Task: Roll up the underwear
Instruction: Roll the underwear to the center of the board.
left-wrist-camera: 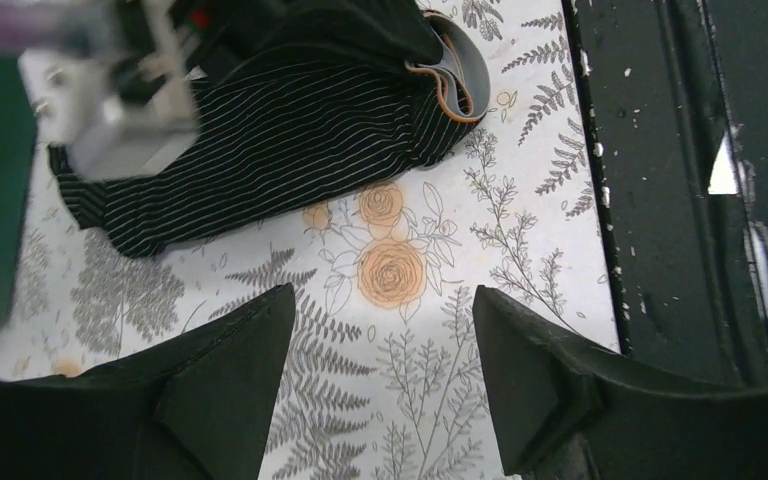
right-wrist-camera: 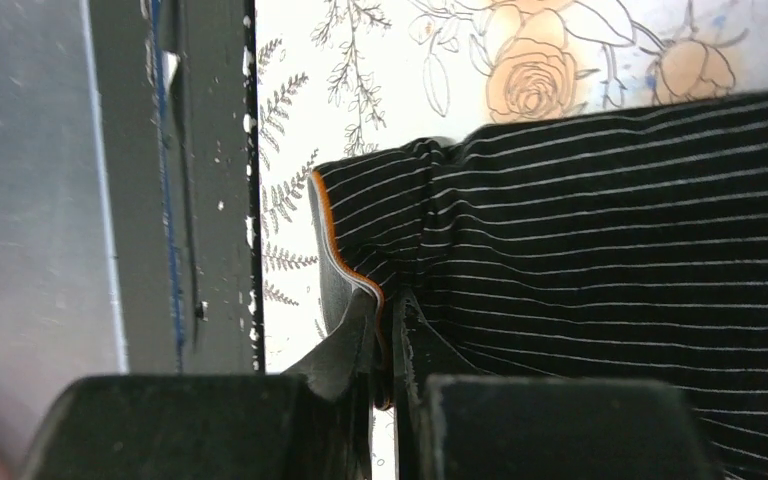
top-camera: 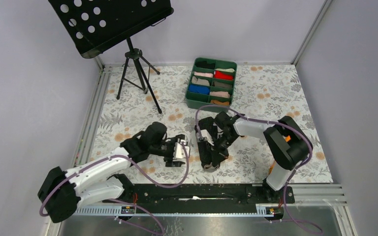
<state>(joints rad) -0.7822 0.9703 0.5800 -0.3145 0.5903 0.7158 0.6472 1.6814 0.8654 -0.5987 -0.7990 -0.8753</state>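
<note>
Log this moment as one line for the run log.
right gripper: shut on underwear waistband | left gripper: open, empty | underwear: lying on table

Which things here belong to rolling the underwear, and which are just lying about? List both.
Job: underwear; right gripper, shut on its waistband edge; left gripper, open beside it.
Lying about: green tray of cloth rolls; music stand.

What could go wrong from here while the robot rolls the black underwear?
The right claw pinches only the waistband edge of the underwear, so this thin bite may slip out when pulled. The left claw stands open beside the garment, not touching it; with nothing pinning the fabric, it may drag instead of rolling.
</note>
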